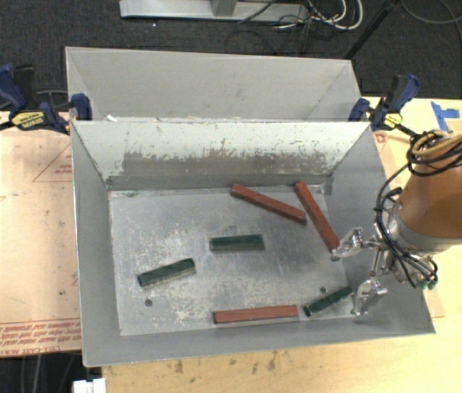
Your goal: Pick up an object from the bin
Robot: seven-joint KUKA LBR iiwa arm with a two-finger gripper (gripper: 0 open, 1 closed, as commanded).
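Observation:
My gripper (357, 270) hangs at the bin's right side, open, its two metal fingers spread apart with nothing between them. One fingertip (344, 248) sits beside the lower end of a reddish-brown bar (316, 214) that leans along the right wall. The other fingertip (364, 296) is just right of a short dark green bar (328, 301) lying near the front right corner. Left of that green bar lies a reddish-brown bar (255, 314) flat along the front wall.
Another reddish-brown bar (268, 203) lies near the back wall. A dark green bar (237, 242) rests mid-bin and one more (166, 273) sits to the left. The arm's orange cover and cables fill the right edge above the bin wall.

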